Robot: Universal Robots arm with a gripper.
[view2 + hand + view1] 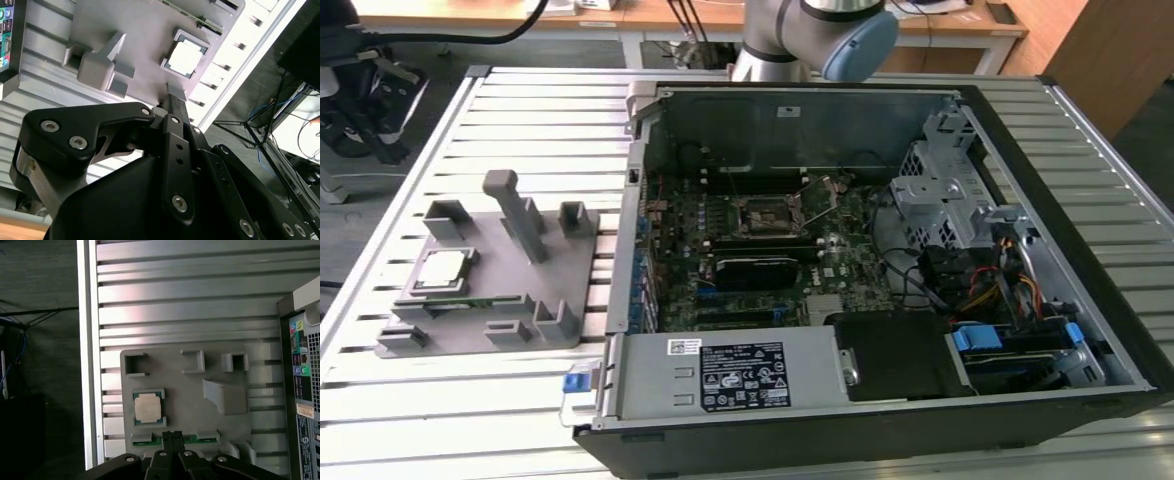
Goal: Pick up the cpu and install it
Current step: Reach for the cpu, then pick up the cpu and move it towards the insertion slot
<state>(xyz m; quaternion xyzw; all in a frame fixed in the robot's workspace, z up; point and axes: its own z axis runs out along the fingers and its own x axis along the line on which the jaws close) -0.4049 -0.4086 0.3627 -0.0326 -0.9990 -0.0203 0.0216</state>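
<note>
Two things, quick: where's the cpu (443, 268), and what's the gripper (172, 436) doing?

Me: Cpu sits flat, silver top up, in a framed recess of the grey fixture plate (520, 295). The plate lies on the slotted metal table (520, 110), at the exterior view's left, just beside the open computer case (881, 425). Not picked up yet, and not in the socket (765, 215) on the board inside the case.

Checker: And the gripper?

Me: On my first wrist view the two black fingertips look pressed together with nothing held between them. The gripper is held off the plate, touching nothing, lined up near the cpu (148, 406) but apart from it. A green board strip (142, 440) lies in a slot along the plate edge, close to the tips as I see it. The second wrist view agrees: gripper (173, 98) closed and empty, cpu (185, 56) beyond it in its recess.

Checker: Arm?

Me: Exterior view has the arm (814, 30) at the far left edge.
</note>
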